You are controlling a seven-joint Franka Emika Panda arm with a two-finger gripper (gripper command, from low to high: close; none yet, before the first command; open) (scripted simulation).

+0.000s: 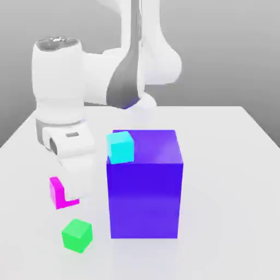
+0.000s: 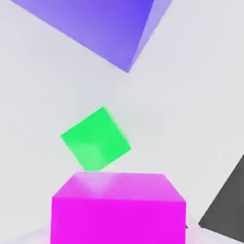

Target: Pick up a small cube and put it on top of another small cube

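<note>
The small magenta-pink cube (image 1: pixel 56 192) sits between the fingers of my gripper (image 1: pixel 69 192), which is shut on it, low over the table at the exterior view's left. A white finger covers part of it. In the hand view the magenta cube (image 2: pixel 118 209) looms close, with a dark finger (image 2: pixel 228 205) beside it. A small green cube (image 1: pixel 76 235) rests on the table just in front of the held cube, and it lies beyond the magenta one in the hand view (image 2: pixel 95 139). A small cyan cube (image 1: pixel 121 146) stands on a top corner of the big blue-violet block (image 1: pixel 145 191).
The tall blue-violet block (image 2: pixel 105 24) stands close to the gripper, towards the exterior view's right. The white arm (image 1: pixel 71 104) bends over the back left of the white table (image 1: pixel 229 180).
</note>
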